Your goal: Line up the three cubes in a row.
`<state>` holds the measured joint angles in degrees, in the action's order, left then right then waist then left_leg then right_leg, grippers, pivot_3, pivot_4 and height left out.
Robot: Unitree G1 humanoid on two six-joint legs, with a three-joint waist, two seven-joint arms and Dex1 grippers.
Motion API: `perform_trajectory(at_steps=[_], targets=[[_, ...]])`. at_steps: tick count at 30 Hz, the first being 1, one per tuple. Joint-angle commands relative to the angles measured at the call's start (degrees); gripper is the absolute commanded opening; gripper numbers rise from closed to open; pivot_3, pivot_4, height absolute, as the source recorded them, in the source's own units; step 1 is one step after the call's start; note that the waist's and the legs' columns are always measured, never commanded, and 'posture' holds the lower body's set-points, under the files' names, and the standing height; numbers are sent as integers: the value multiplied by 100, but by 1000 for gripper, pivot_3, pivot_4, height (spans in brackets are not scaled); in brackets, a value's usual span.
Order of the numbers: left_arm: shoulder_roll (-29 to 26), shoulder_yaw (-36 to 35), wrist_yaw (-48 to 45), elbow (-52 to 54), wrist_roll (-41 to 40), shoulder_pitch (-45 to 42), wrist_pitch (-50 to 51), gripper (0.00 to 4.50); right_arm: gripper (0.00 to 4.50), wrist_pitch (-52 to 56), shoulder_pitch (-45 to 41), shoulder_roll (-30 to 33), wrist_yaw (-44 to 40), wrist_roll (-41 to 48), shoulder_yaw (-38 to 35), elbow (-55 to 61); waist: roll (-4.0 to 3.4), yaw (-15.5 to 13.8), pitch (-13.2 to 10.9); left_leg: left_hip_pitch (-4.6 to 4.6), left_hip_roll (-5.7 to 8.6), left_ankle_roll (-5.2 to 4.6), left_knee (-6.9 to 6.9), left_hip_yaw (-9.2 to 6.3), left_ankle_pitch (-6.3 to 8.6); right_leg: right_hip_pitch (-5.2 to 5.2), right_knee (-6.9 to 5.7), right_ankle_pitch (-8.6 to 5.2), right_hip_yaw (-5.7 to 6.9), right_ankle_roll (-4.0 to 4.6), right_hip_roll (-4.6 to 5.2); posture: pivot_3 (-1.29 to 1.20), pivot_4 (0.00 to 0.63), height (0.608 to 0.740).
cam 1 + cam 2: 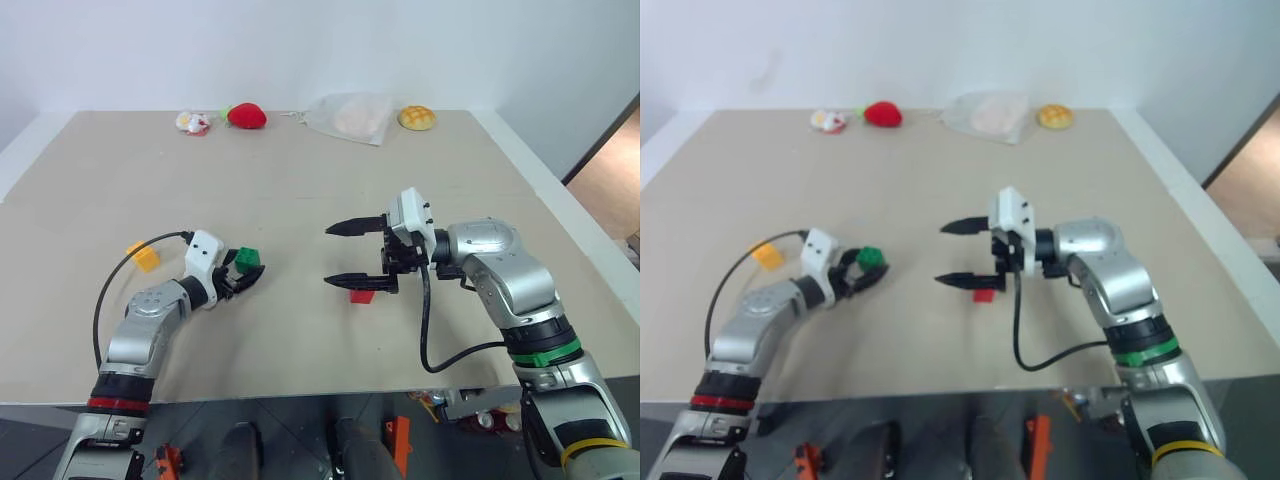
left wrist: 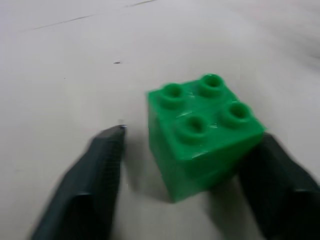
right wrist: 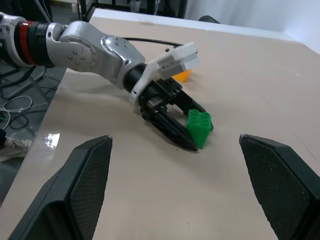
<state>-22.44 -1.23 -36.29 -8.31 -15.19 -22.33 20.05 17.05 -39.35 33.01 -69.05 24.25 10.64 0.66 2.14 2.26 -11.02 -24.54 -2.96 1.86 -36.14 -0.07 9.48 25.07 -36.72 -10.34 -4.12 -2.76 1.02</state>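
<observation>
Resting on the tan table [image 1: 300, 200], the green cube [image 2: 202, 132] sits studs up between the fingers of the left gripper [image 1: 243, 275]; one finger [image 2: 277, 185] touches its side while the other stands just clear, so a firm hold cannot be confirmed. Right gripper [image 1: 345, 255], jaws spread wide and empty, hovers above the red cube [image 1: 361, 295]. Yellow-orange cube [image 1: 144, 257] lies beside the left arm's cable, apart from the others.
</observation>
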Motion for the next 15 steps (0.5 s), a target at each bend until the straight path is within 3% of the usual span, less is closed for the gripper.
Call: perform_trajectory(at_steps=[1,3,9,15], targets=[[62,45,-7,41,2,-67,23,1782,4248,-38,-152,-7,45,-3,-200,50,0,0,0,-1,0,0,-2,0,0,-1,0,0,0,0,1,0,150,739],[54,40,-19,53,1,-77,34,1345,4248,-40,-146,-6,62,-16,-210,26,0,0,0,-3,1,0,-4,0,0,-1,0,-1,0,-2,2,0,150,739],[-202,258,-542,203,29,-120,-93,1348,4248,-72,-175,9,65,-67,-223,-84,0,10,0,-6,1,0,-4,0,0,2,0,-3,0,-3,0,0,150,739],[-774,607,-2553,693,-597,-291,-308,1348,4248,138,-84,563,-559,136,-399,-175,0,10,-1,-29,1,1,-4,0,0,21,1,-6,0,-2,2,0,150,739]])
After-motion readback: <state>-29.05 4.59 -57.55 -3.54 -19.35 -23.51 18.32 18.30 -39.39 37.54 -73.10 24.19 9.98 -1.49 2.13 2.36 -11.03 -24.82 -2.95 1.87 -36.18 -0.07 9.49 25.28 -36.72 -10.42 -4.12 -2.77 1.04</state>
